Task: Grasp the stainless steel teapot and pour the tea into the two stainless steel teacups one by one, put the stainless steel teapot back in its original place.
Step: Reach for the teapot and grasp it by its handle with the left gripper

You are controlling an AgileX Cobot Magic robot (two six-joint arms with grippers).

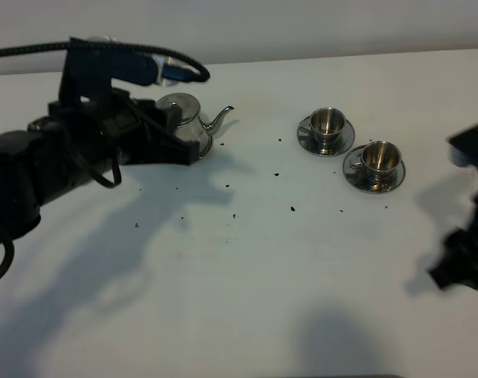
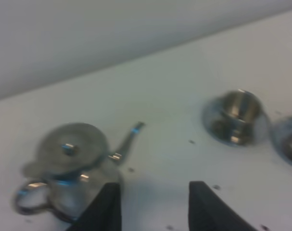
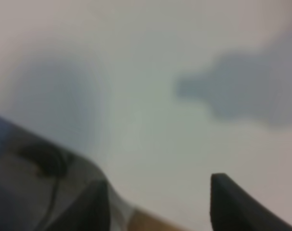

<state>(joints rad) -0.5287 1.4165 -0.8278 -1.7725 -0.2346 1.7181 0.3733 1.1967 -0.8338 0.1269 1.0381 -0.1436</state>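
text: none legible | labels: none | numbers: none

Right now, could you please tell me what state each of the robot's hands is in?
Left hand: open, holding nothing, above and away from the shiny squat steel teapot.
Right hand: open, holding nothing.

Left end effector [image 2: 154, 212] hangs with fingers [image 2: 105, 211] apart (right end effector [image 3: 158, 208] likewise spread).

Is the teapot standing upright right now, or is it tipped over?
Upright. The stainless steel teapot rests on its base, with its lid on top and its spout angled upward.
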